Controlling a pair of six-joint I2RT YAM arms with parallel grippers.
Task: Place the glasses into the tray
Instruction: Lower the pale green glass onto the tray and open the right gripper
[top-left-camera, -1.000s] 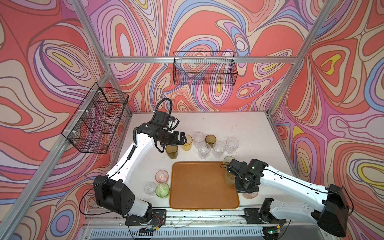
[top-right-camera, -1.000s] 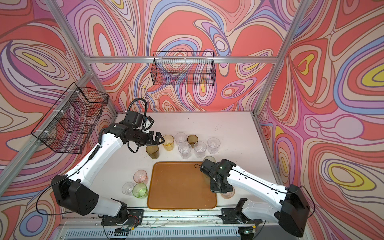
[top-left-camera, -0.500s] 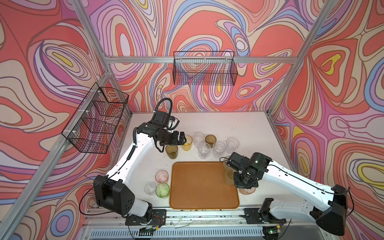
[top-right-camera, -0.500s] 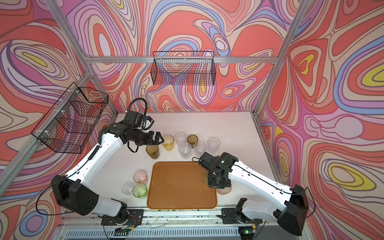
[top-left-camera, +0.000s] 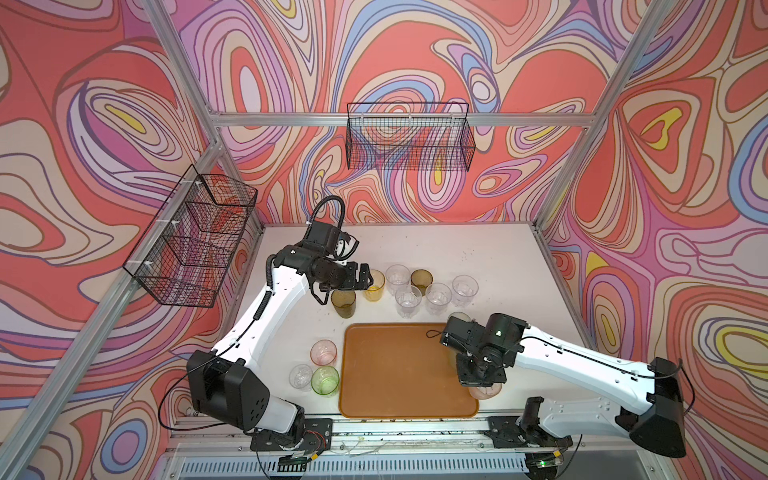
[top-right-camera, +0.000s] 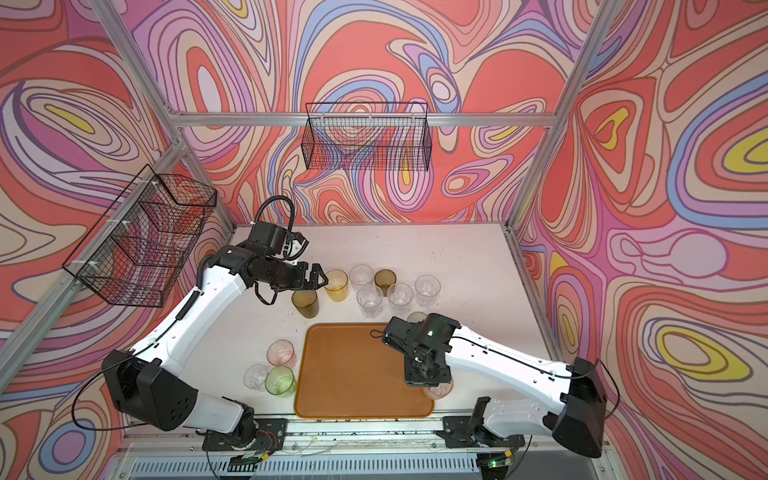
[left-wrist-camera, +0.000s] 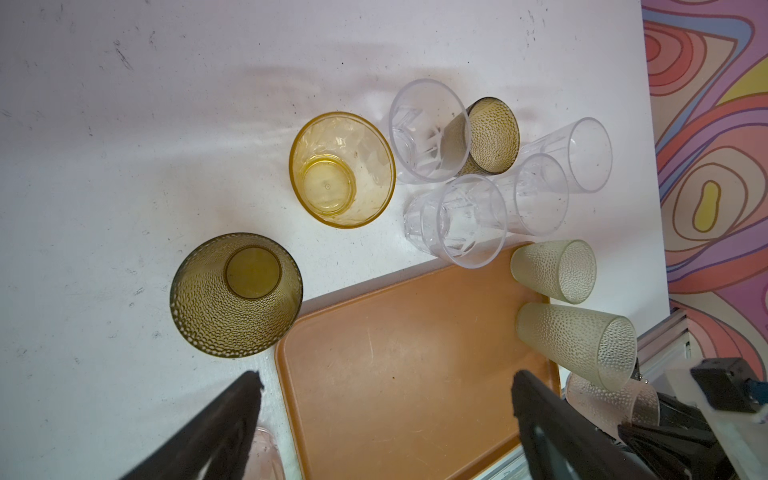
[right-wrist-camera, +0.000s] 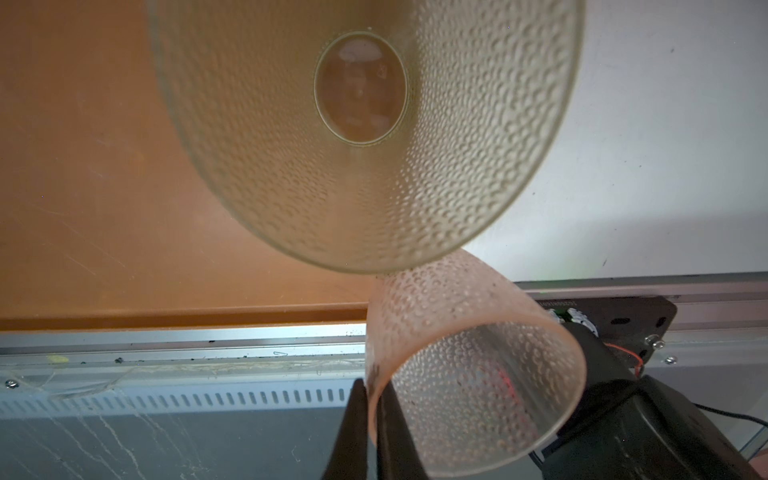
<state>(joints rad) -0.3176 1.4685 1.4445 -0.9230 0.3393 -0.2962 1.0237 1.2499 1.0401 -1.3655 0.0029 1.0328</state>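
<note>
With the right hand (right-wrist-camera: 372, 385) pinched shut on the wall of the pink dimpled plastic tumbler (right-wrist-camera: 478, 374), just off the right rim of the flat orange-brown plastic tray (right-wrist-camera: 124, 187), swing it inward gently past the pale frosted tumbler (right-wrist-camera: 365, 187), while the left hand (left-wrist-camera: 386, 376) gapes empty.

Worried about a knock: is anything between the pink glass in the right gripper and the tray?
Yes: a pale frosted glass stands at the tray's right edge, close beside the pink glass; another stands in the tray's back right corner, and elsewhere the visible tray floor is bare.
</note>
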